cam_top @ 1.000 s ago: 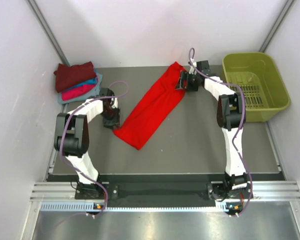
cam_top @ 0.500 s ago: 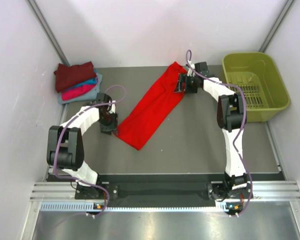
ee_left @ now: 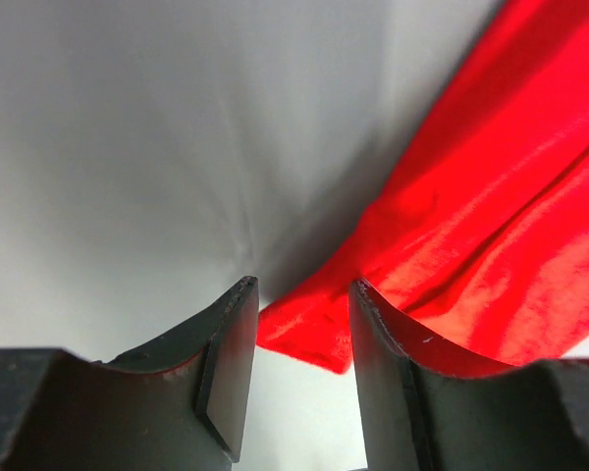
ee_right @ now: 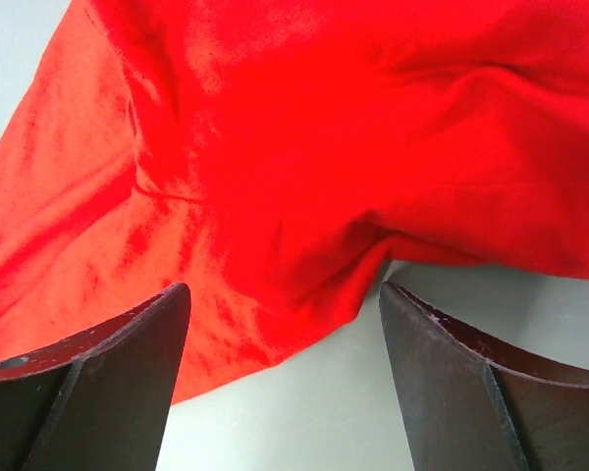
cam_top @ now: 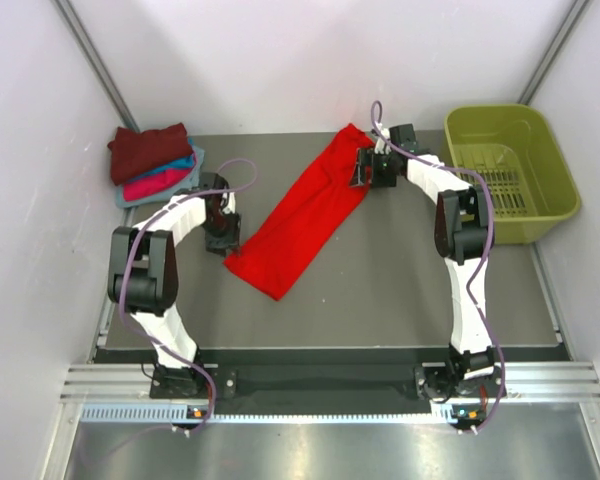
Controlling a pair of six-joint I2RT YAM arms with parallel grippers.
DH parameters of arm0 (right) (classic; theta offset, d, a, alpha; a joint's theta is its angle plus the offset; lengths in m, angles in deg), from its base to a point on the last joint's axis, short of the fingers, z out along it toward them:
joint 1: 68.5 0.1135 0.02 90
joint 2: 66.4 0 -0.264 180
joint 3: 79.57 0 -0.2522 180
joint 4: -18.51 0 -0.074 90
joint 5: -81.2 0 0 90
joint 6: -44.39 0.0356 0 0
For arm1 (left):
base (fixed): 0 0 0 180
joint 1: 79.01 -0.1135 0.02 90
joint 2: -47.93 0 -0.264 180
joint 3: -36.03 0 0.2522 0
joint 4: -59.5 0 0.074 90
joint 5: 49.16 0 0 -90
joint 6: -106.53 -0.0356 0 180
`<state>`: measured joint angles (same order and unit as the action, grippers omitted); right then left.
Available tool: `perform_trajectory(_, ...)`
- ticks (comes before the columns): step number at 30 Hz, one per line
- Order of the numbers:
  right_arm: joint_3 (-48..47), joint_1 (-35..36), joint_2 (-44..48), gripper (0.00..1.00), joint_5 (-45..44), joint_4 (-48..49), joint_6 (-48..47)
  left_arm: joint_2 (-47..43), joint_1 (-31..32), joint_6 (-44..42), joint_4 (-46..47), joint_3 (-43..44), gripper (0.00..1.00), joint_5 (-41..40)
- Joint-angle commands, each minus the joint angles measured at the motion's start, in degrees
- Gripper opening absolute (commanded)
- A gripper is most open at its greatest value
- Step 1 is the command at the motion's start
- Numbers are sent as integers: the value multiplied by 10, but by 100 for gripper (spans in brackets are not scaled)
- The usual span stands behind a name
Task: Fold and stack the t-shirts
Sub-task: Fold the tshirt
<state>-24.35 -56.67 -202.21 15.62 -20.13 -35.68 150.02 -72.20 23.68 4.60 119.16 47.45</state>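
Grey table (cam_top: 400, 280): red t-shirt (cam_top: 302, 215) lies as long strip, axis running far-right to near-left. Left gripper (cam_top: 223, 240) at near-left corner, jaws narrowly apart, cloth tip between. Right gripper (cam_top: 365, 168) at far end, jaws wide, nothing held. Folded t-shirts (cam_top: 152, 165) stacked far-left.

No legible text, labels, brand marks, numbers or signs in any view, none on the cloth between or ahead of either set of jaws, none on the finger surfaces themselves, none on the surface beneath them
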Motion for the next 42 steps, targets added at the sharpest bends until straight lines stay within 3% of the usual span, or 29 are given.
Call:
perform_trajectory(1, 8, 3, 11, 79, -29, -25, -14, 17, 1, -14, -20, 34, 47, 2)
perform_trajectory(4, -5, -1, -2, 79, -44, -25, -14, 29, 1, -20, -25, 41, 45, 2)
perform_trajectory(7, -20, -1, -10, 79, -74, -27, -17, 37, 1, -21, -29, 46, 26, 18)
perform_trajectory(9, -32, -2, -12, 75, -118, -36, -18, 37, 1, -19, -32, 46, 7, 35)
perform_trajectory(10, -36, -2, -15, 69, -131, -39, -19, 33, 1, -20, -38, 43, 2, 40)
perform_trajectory(11, -39, -3, -16, 54, -141, -45, -22, 30, 3, -21, -41, 40, 0, 43)
perform_trajectory(14, -46, -2, -17, 33, -169, -50, -25, 19, 5, -22, -50, 24, 0, 56)
perform_trajectory(16, -48, -2, -21, 26, -170, -52, -28, 8, 8, -20, -50, 7, 0, 61)
perform_trajectory(17, -48, -1, -22, 17, -172, -51, -27, 4, 10, -20, -50, 3, 0, 63)
perform_trajectory(20, -61, -1, -31, 1, -180, -52, -23, -14, 16, -15, -52, -19, 0, 68)
perform_trajectory(21, -77, 0, -34, 0, -184, -52, -22, -18, 17, -14, -53, -28, 0, 69)
perform_trajectory(29, -155, -2, -67, 0, -183, -53, -20, -68, 23, -13, -60, -73, 0, 72)
perform_trajectory(30, -150, -4, -57, 4, -171, -55, -16, -71, 23, -13, -59, -72, 0, 72)
perform_trajectory(31, -141, -5, -51, 21, -163, -59, -6, -71, 23, -13, -58, -71, 0, 72)
perform_trajectory(34, -78, -8, -7, 46, -137, -54, 30, -65, 23, -16, -58, -56, 0, 68)
perform_trajectory(39, 22, -9, 48, 48, -50, -39, 89, -46, 23, -16, -51, -42, 0, 80)
perform_trajectory(42, 30, -2, 51, 49, -28, -32, 99, -43, 24, -9, -46, -42, 0, 85)
